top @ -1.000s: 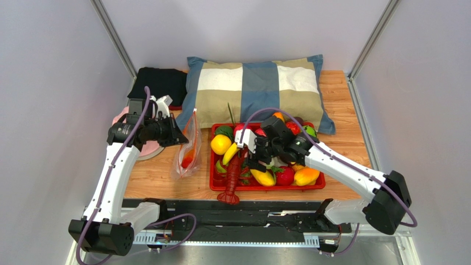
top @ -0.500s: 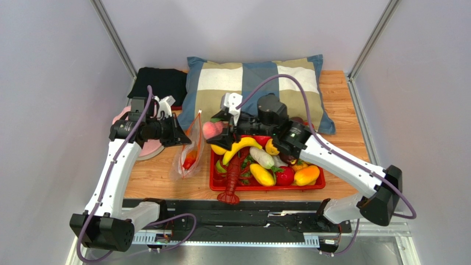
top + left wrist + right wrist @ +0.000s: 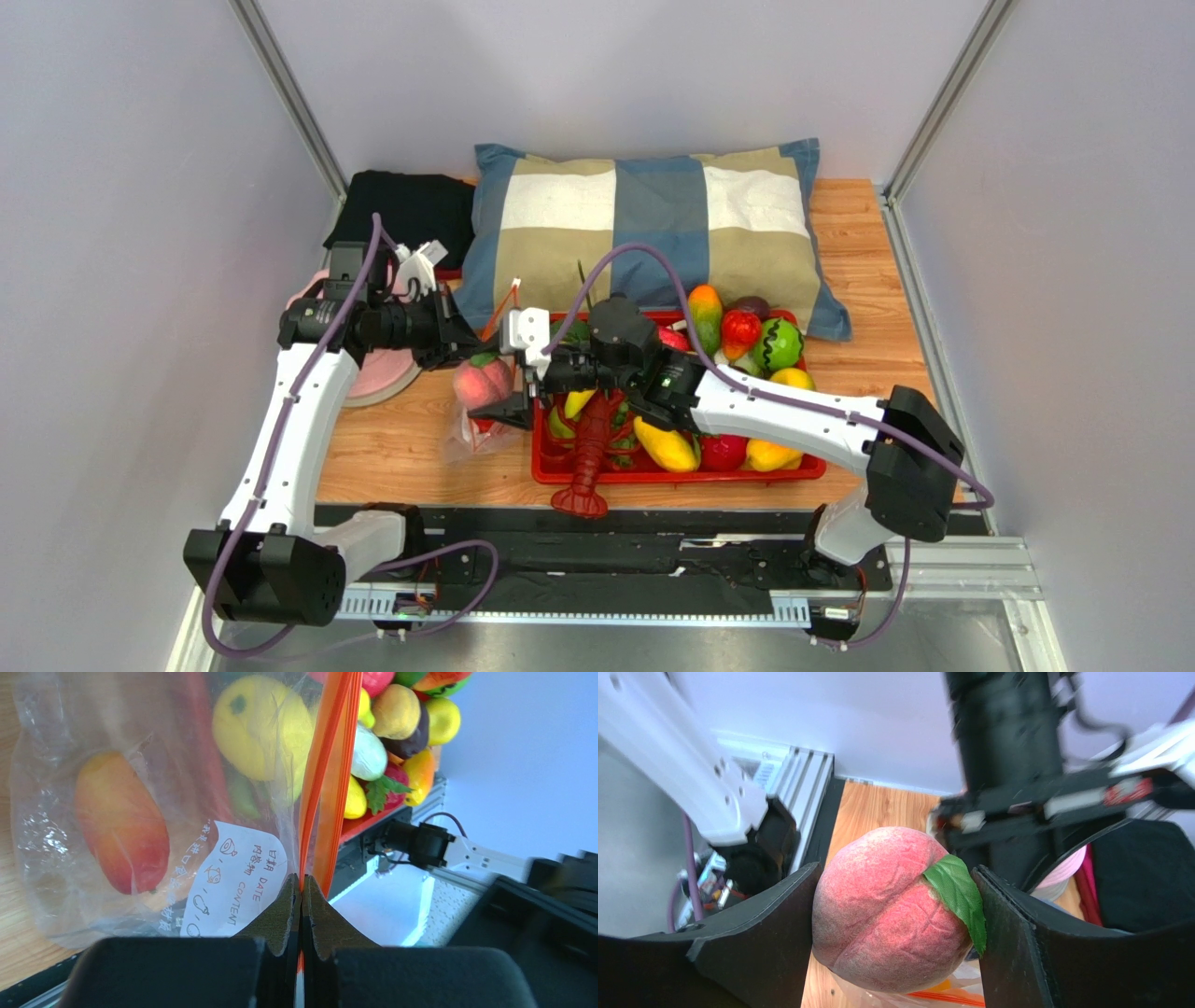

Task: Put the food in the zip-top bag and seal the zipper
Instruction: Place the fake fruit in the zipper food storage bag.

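My left gripper (image 3: 460, 340) is shut on the orange-red zipper (image 3: 330, 777) at one end of the bag's mouth, and holds the clear zip-top bag (image 3: 63, 882) up off the table. An orange-red mango (image 3: 123, 829) lies inside the bag. My right gripper (image 3: 494, 384) is shut on a pink peach (image 3: 892, 910) with a green leaf, one finger (image 3: 766, 931) on each side. The peach (image 3: 484, 378) hangs just over the bag (image 3: 471, 429), by its mouth. More toy food (image 3: 730, 336) lies in the red tray (image 3: 701, 476).
A red toy lobster (image 3: 589, 455) hangs over the tray's front left edge. A checked pillow (image 3: 645, 217) lies behind the tray, black cloth (image 3: 407, 210) at the back left, and pink plates (image 3: 368, 375) under my left arm. Grey walls close both sides.
My right arm lifted the peach out of the tray and carried it left and down to the bag's mouth. My left gripper kept its hold on the zipper.
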